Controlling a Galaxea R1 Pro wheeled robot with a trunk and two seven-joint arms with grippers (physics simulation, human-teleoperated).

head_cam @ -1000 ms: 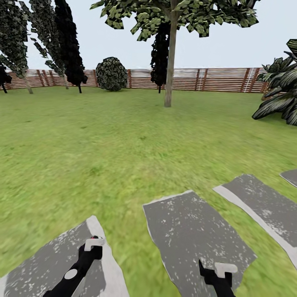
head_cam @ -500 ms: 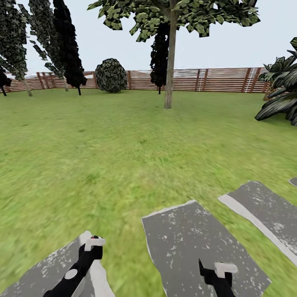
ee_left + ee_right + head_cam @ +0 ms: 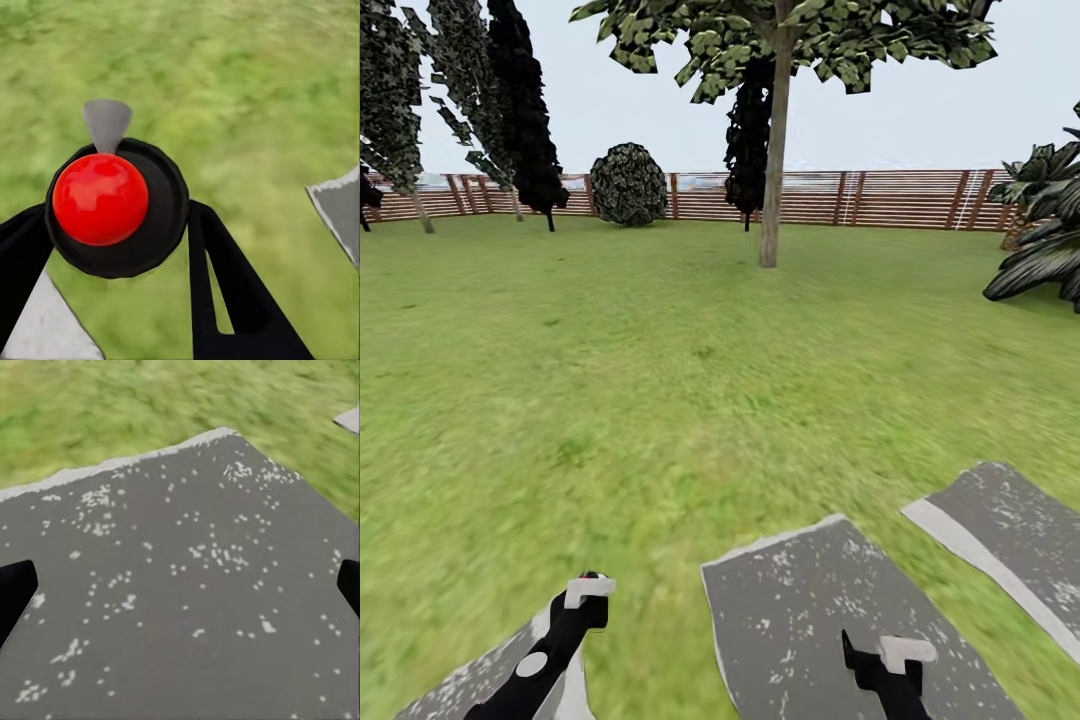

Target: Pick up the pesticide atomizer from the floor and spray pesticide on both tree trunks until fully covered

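Greens, greys and one red cap from where I'm driving

I see the lawn in mottled bright and olive green, the stepping stones dark grey with white speckles and pale edges, and the fence in brown horizontal slats. The tree ahead has a grey-beige trunk under dark green jagged leaves; a black-leaved tree stands left. In my left fingers, which are black, sits the pesticide atomizer: near-black with a glossy red top and grey nozzle. My arms are black with white patches
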